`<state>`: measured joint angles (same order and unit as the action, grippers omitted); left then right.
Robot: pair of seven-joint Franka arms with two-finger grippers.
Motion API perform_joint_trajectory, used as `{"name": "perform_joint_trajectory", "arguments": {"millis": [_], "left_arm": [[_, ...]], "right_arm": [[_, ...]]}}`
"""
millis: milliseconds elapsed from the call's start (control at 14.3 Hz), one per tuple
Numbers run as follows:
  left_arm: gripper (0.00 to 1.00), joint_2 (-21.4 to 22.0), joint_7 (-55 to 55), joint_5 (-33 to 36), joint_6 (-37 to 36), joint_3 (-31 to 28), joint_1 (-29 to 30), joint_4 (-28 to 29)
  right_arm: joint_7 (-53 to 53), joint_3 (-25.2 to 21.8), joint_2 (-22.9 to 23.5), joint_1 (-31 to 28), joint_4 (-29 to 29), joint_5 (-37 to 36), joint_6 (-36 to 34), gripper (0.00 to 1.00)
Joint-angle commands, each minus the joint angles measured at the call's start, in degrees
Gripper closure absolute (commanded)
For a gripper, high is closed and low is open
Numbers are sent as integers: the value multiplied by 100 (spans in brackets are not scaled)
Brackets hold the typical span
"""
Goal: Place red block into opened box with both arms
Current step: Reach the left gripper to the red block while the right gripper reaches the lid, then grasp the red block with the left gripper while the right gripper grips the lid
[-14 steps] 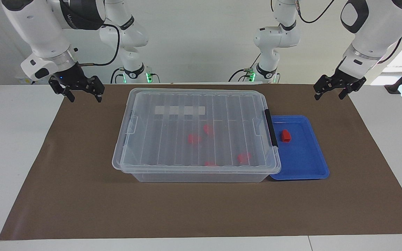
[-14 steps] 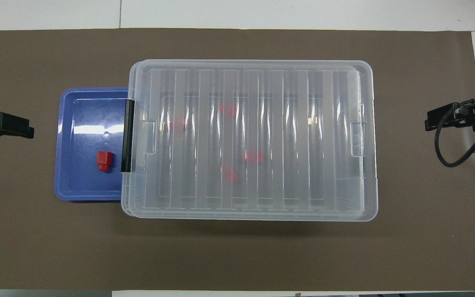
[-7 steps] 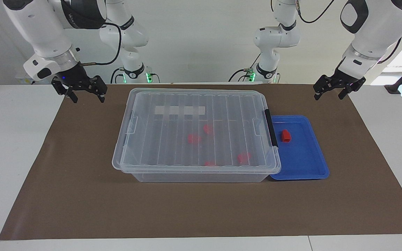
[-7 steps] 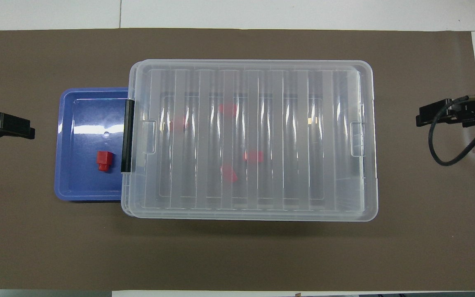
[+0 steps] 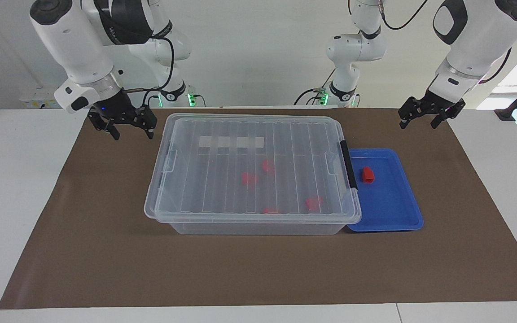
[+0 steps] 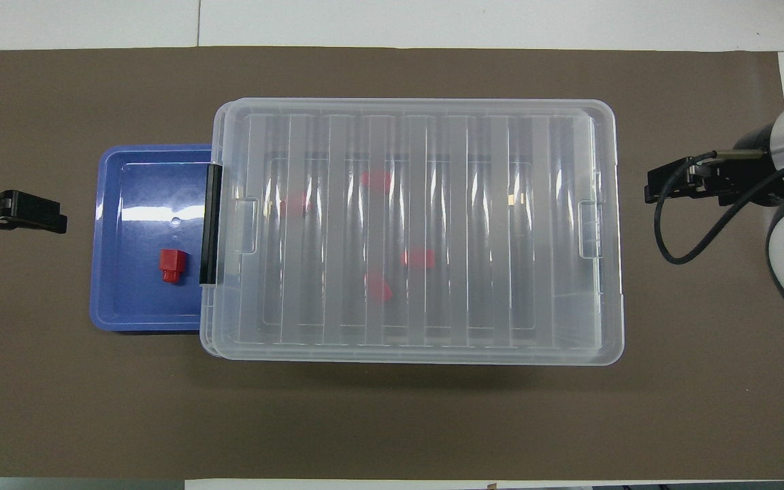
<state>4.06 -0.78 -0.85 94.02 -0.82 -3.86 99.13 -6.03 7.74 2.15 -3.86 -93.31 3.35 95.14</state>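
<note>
Right gripper [image 5: 130, 131] hangs high over the brown mat [image 5: 106, 251], just beside the box's end toward the right arm, fingers spread wide, nothing between them, touching nothing. It has travelled inward from the mat's edge over the last second; earlier it stood well apart from the box. Left gripper [image 5: 416, 122] hovers over the mat at the left arm's end of the table, also wide open and empty; it has crept only slightly toward the tray.

Mat covers most of the white table [image 5: 16, 179].

Box [image 5: 249, 170]: large clear bin, sits mid-mat, ribbed lid [image 6: 412, 224] resting flat on top, lid closed over the bin. Black clip handle [image 5: 348, 163] on the end toward the left arm; whitish label strip [image 5: 231, 141] on the lid's side nearer the robots. Unmoved since the earlier frames.

Blue tray [image 5: 393, 211]: shallow, tucked against the box's handle end, its edge partly under the lid's overhang.

Red block [image 5: 367, 174]: lies in the tray, close to the handle, in the half nearer the robots. It is well apart from the left gripper, which is over the mat beyond the tray's outer end, and the whole box stands between the block and the right gripper. Same spot as before.

Four more red blocks [image 5: 249, 178] show blurred through the lid, scattered on the box floor.
</note>
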Motion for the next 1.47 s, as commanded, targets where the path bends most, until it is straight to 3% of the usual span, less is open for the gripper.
{"name": "perform_joint_trajectory", "arguments": {"millis": [0,280,490,1049,1399], "left_arm": [[0,489,-28,50,685,-24,-71,877],[0,623,-45,50,1179,-15,-80,1556],[0,631,-28,50,1985,-24,-203,2240],[0,-291,270,50,3604,-24,-545,3015],[0,-546,333,50,4476,-24,-537,3570]], "right_arm": [[-83,52,171,-36,-64,25,276,0],[-179,87,224,-9,-283,34,347,0],[-372,193,198,-27,-512,34,461,0],[-381,386,48,-27,-1286,-326,1077,0],[-320,360,-92,-44,-1681,-326,1209,0]]}}
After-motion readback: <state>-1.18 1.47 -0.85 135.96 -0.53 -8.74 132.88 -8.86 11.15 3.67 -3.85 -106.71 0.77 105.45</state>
